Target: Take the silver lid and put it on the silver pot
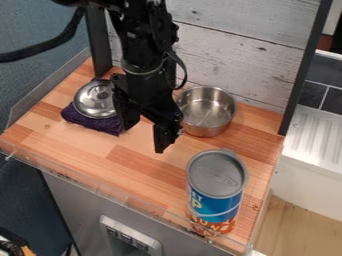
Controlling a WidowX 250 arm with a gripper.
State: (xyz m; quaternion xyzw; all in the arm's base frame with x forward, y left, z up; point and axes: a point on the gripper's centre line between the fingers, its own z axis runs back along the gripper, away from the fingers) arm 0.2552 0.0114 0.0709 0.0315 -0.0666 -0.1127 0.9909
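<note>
Wooden counter (139, 165): black two-finger gripper (143, 137) hangs, fingers (161, 139) apart, between domed silver lid (95, 101), left, and round silver pot (208, 120), right.

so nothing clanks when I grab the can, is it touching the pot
Apart: the camera view shows wooden tabletop between the can and the pot.

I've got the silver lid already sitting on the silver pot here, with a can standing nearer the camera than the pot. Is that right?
Not quite: the camera view shows the silver lid resting on a dark purple cloth, not on the silver pot. The can does stand nearer the camera than the pot.
</note>
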